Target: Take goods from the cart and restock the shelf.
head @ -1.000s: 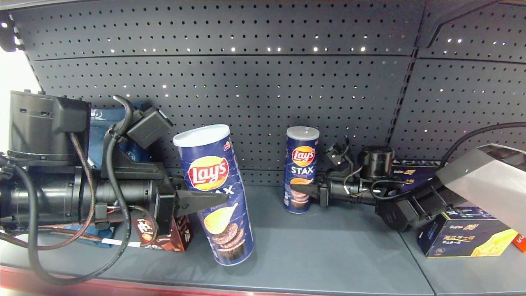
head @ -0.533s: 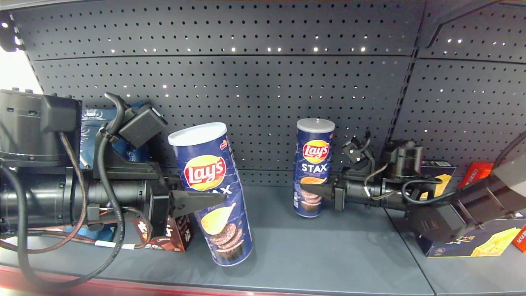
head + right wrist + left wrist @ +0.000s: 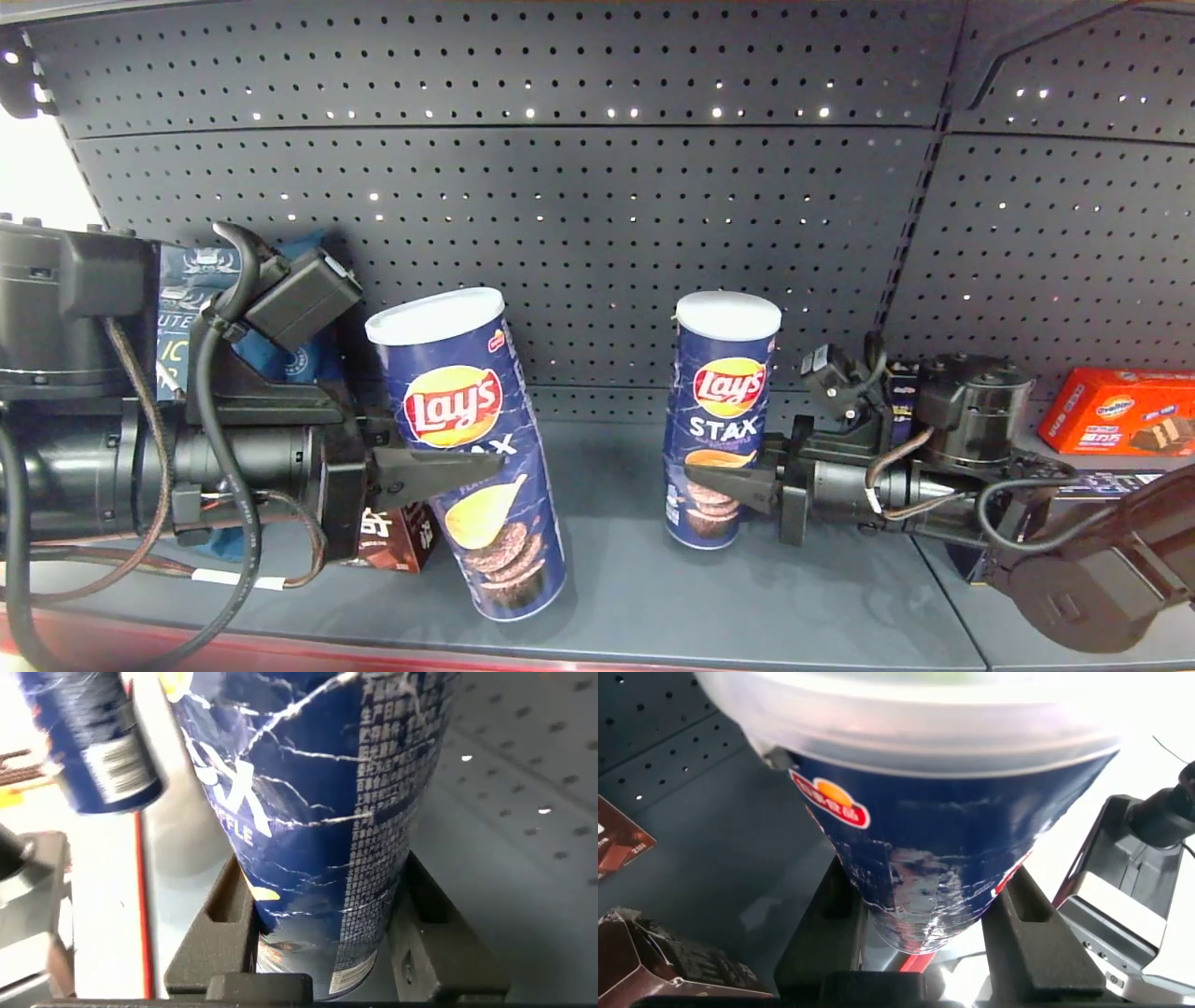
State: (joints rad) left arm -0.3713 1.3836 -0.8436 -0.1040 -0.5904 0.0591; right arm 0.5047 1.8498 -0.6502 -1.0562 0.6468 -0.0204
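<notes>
1. Since a second ago, we see the right can [image 3: 726, 392] carried nearer and rightward by the right pincer [image 3: 721, 485], which is clenched on it.
2. Our left pincer [image 3: 467, 462] grips the tilted left can [image 3: 453, 401], near left on the shelf [image 3: 635, 583].
3. Placing step; next, we judge, set both upright, then release.

Bare shelf [image 3: 616, 579] lay open between the tilted left can [image 3: 467, 448] and the right can [image 3: 719, 411]. A brown box [image 3: 397, 541] crowded the left can's outer side, an orange box [image 3: 1116, 411] stood far right, and the pegboard [image 3: 597, 215] closed the back.
</notes>
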